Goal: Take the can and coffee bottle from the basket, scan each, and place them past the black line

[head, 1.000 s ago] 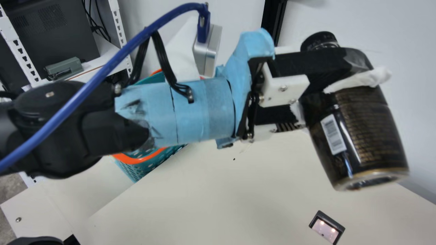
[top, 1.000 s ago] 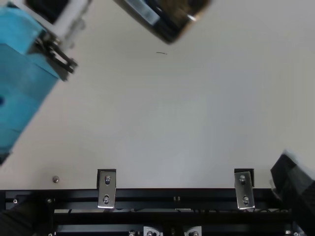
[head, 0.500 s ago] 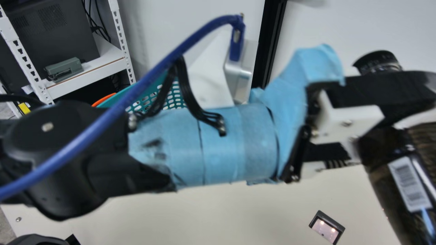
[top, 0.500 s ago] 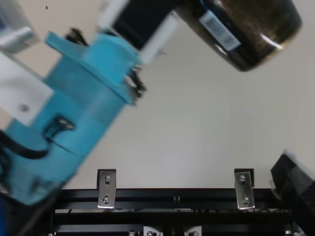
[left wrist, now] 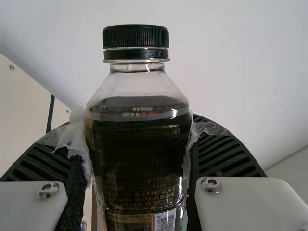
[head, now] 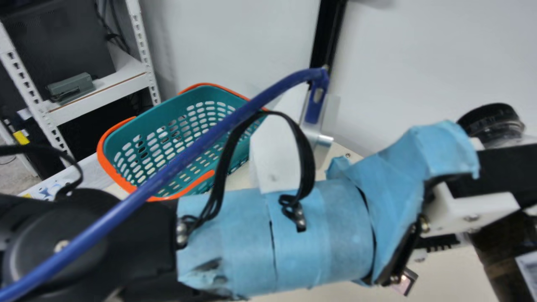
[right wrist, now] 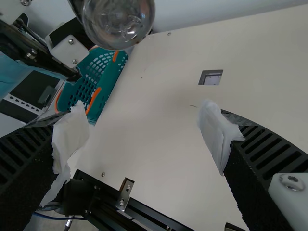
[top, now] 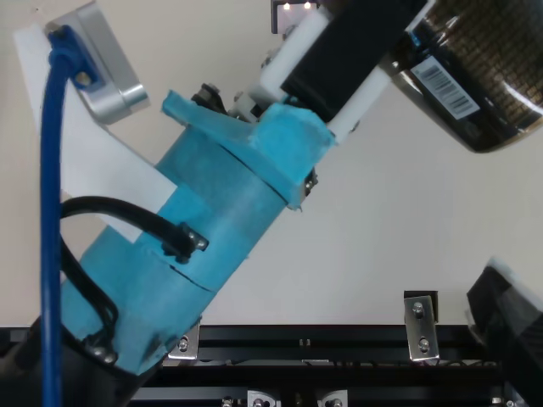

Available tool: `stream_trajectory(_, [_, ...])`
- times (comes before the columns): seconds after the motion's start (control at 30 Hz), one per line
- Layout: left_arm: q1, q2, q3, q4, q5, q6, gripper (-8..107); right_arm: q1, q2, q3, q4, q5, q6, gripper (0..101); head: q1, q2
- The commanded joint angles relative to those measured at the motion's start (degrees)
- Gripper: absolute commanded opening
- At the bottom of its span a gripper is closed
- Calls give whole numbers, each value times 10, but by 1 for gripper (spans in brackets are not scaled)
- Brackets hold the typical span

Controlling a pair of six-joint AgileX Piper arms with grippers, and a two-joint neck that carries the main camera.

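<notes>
Coffee bottle [top: 485, 72] moved rightward, clasped between the left pincer's [top: 352, 55] fingers.

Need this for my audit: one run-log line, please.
left tool holds coffee bottle | barcode visible | right tool open, empty | scanner window lit

In my left claw [top: 356, 58], two ribbed fingers [left wrist: 224, 151] grip the coffee bottle [left wrist: 137, 163] from both sides, crumpled whitish film [left wrist: 76, 137] against it. I see its black cap [left wrist: 135, 37] on and a barcode [left wrist: 165, 221] low on the label [left wrist: 139, 183].
</notes>
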Motion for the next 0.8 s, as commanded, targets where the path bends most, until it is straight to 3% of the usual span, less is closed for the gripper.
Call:
stream_trajectory(0.0, [0,0,0,0,0,0,10,0,0,0,0,0,0,101,-5,-29])
stream_trajectory(0.77, [0,0,0,0,0,0,10,0,0,0,-1,0,0,101,13,-329])
